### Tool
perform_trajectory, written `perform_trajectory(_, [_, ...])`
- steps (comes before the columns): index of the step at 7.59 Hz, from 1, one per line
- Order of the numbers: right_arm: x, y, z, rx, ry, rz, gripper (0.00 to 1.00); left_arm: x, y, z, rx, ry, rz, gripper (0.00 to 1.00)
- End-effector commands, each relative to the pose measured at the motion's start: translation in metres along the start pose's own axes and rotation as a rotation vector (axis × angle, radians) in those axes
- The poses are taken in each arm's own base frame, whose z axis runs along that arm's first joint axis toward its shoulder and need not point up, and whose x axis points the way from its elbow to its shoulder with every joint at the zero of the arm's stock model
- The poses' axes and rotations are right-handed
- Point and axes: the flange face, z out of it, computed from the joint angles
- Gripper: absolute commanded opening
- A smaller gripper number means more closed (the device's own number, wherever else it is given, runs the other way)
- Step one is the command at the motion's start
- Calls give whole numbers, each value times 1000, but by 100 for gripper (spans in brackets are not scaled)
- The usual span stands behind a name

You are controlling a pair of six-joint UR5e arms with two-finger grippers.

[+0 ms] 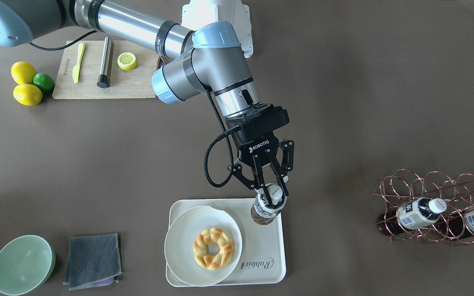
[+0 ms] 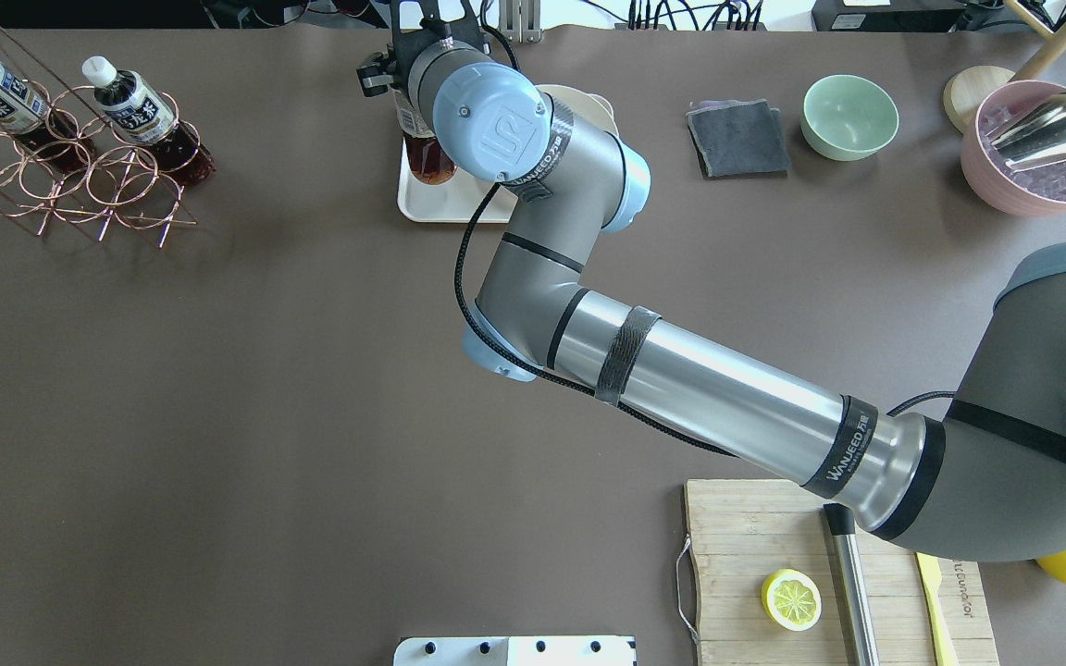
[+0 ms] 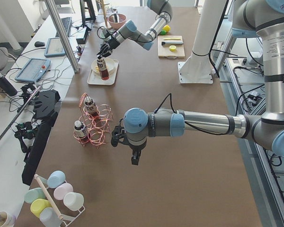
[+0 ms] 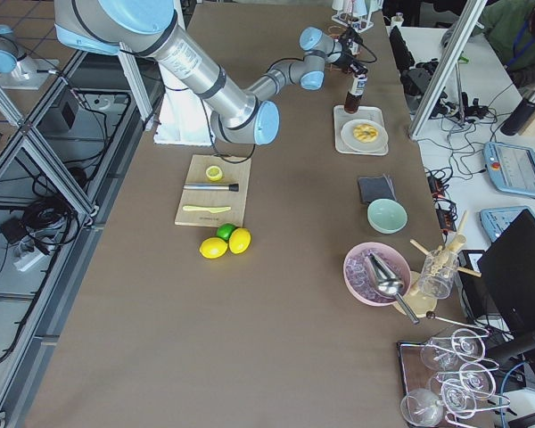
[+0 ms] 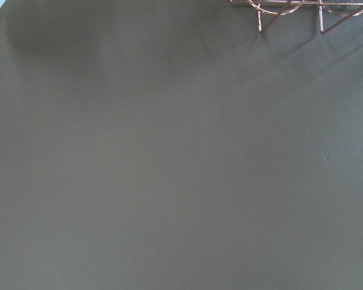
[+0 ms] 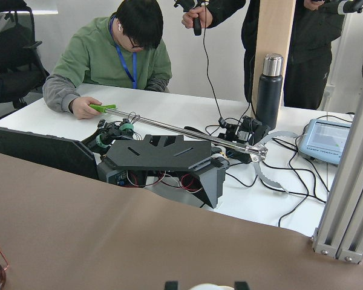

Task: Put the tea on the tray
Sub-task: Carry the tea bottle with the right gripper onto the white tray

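Note:
The tea (image 1: 265, 210), a small clear bottle of red-brown liquid with a white cap, is held in the air above the robot-side corner of the cream tray (image 1: 261, 255). My right gripper (image 1: 273, 192) comes down from above and is shut on the tea's cap and neck. From behind, the right wrist hides most of the tea (image 2: 427, 153) and the tray (image 2: 431, 208). In the exterior left view my left gripper (image 3: 114, 139) hangs well above the bare table beside the wire rack; I cannot tell if it is open or shut.
A round white plate (image 1: 179, 242) with a doughnut (image 1: 213, 248) fills the tray's other half. A copper wire rack (image 1: 438, 205) holds two more bottles. A grey cloth (image 1: 93, 260), green bowl (image 1: 23, 265), cutting board (image 1: 105, 72) and lemons (image 1: 25, 84) lie on the right arm's side.

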Motion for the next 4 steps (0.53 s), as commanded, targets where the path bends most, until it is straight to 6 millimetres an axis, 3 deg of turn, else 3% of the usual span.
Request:
perform_trajectory(1, [11, 17, 19, 4, 5, 3, 0, 1, 0, -1, 2, 0, 2, 99])
perform_trajectory(4, [11, 19, 20, 4, 5, 1, 0, 3, -1, -2, 5, 1, 6, 99])
